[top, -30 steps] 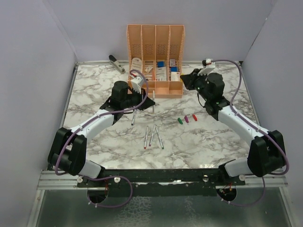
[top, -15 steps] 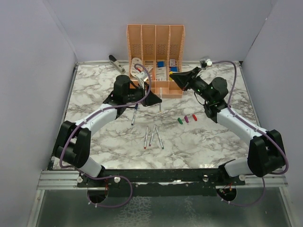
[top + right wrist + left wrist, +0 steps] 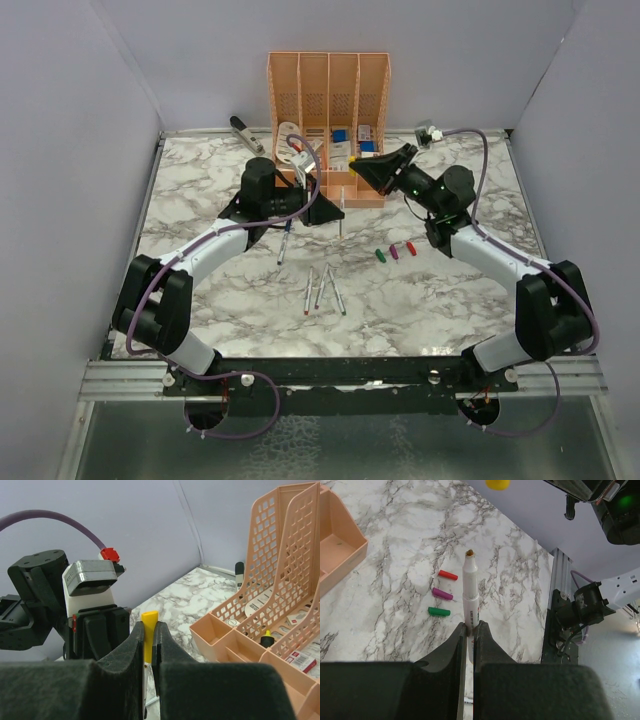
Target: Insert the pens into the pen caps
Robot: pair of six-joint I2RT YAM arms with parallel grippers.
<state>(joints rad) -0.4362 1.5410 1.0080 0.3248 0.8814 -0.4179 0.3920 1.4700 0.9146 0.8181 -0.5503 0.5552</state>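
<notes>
My left gripper (image 3: 330, 209) (image 3: 470, 626) is shut on a silver-grey pen (image 3: 470, 587) and holds it above the table with the tip pointing away. My right gripper (image 3: 364, 165) (image 3: 149, 626) is shut on the yellow cap (image 3: 149, 632), held just beyond the pen's tip; the cap shows at the top edge of the left wrist view (image 3: 497, 484). Several more pens (image 3: 321, 287) lie mid-table, one (image 3: 284, 243) under my left arm. The green (image 3: 380, 256), purple (image 3: 394, 252) and red (image 3: 410, 246) caps lie together. A blue cap is on the pen under my left arm.
The peach desk organiser (image 3: 328, 75) (image 3: 280, 580) stands at the back centre, close behind both grippers. A grey stapler (image 3: 245, 133) lies at the back left. The table's front rail (image 3: 560, 605) shows in the left wrist view.
My left gripper swung right and raised its pen, then held still. My right gripper turned and moved left with the yellow cap, closing on the pen's tip.
</notes>
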